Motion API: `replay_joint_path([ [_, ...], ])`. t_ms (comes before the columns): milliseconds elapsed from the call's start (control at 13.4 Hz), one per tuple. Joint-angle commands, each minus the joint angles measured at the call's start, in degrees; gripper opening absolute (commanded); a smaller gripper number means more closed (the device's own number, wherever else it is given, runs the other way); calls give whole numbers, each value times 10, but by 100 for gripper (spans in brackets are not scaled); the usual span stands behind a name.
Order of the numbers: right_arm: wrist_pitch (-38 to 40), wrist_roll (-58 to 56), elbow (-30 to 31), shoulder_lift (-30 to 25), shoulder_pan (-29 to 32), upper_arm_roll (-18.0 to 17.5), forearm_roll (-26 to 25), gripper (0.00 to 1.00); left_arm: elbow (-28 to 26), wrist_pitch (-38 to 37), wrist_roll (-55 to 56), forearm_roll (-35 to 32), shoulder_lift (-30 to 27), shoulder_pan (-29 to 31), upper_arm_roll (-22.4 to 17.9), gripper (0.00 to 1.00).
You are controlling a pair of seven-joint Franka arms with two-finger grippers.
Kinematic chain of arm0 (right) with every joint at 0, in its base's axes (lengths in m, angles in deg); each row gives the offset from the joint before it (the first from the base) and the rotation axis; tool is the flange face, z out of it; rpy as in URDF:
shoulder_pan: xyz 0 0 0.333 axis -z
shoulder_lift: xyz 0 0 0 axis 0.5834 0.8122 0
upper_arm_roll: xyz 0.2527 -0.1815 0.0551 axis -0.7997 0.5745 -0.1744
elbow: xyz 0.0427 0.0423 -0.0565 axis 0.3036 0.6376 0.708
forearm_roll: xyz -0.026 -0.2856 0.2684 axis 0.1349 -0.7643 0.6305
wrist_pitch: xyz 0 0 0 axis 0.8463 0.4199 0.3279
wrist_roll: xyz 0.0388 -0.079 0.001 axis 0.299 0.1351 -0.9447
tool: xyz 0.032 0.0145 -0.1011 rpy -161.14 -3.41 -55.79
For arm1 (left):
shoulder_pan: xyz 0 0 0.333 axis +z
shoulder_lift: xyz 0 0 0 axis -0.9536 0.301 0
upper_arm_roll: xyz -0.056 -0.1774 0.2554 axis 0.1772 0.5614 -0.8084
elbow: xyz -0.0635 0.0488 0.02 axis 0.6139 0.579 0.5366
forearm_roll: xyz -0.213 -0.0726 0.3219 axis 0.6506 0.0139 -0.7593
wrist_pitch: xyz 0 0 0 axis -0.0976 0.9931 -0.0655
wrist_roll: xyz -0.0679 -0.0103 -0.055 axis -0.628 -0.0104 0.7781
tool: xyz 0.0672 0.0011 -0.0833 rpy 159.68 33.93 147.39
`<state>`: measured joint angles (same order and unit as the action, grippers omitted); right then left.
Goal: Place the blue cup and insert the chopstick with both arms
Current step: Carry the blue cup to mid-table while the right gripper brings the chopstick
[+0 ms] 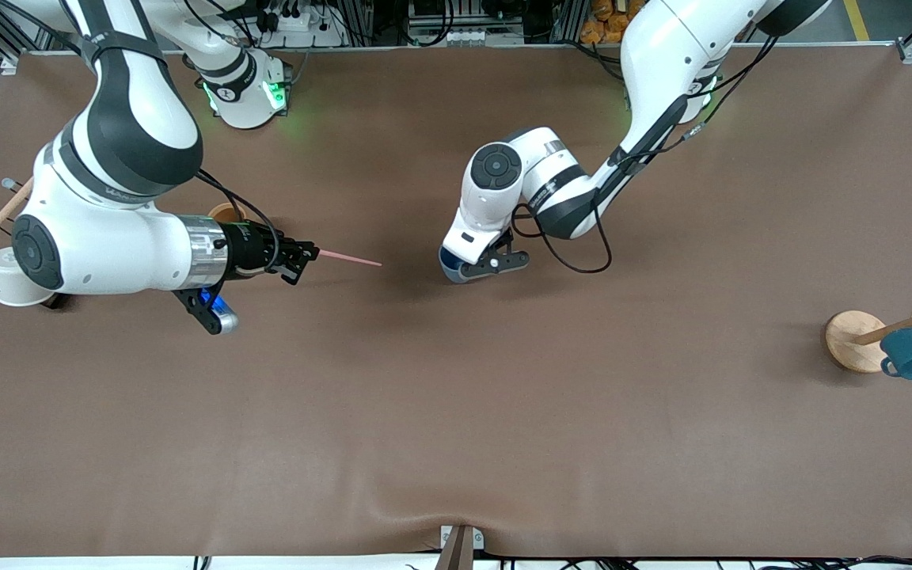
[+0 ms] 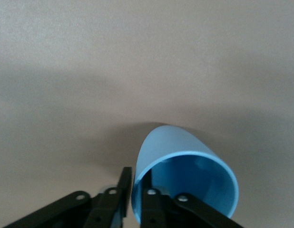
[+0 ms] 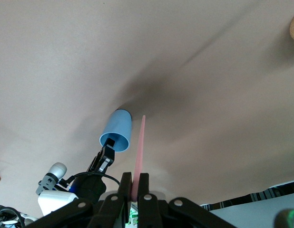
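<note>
Brown worktop (image 1: pixel 456 412). Cup (image 2: pixel 185 175): light blue, plain, tapered, base on the worktop near its middle, tilted; left gripper (image 2: pixel 132 202) pinches its rim, one finger inside and one outside. Left arm (image 1: pixel 662 71) reaches down from its base, wrist bent low over the cup. Chopstick (image 1: pixel 351 258): thin, pale pink, held slanting steeply down above the worktop, tip toward the cup, well apart from it. Right gripper (image 1: pixel 302 261) pressed onto its end; right arm (image 1: pixel 123 119) lies horizontal. Wooden rack (image 1: pixel 856 340) with teal mug (image 1: pixel 911 354) toward the left arm's end.
</note>
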<state>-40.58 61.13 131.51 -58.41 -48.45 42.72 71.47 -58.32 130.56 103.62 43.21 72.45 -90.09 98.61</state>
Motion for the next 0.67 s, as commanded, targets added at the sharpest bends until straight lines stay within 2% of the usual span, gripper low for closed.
replay_joint_path([
  [0, -11, 16, 17, -11, -7, 3, 14, 0, 15, -4, 16, -16, -4, 2, -1, 100],
  [298, -13, 55, 17, -11, -12, 1, 43, 0, 15, -31, 13, -10, -66, 26, 1, 100],
  [447, -25, 76, 17, -12, -15, -9, 53, 0, 36, -78, 10, -10, -96, 37, 1, 100],
  [596, -68, 111, 26, -11, -29, -24, 53, 0, 60, -123, 3, -10, -116, 54, 2, 100],
])
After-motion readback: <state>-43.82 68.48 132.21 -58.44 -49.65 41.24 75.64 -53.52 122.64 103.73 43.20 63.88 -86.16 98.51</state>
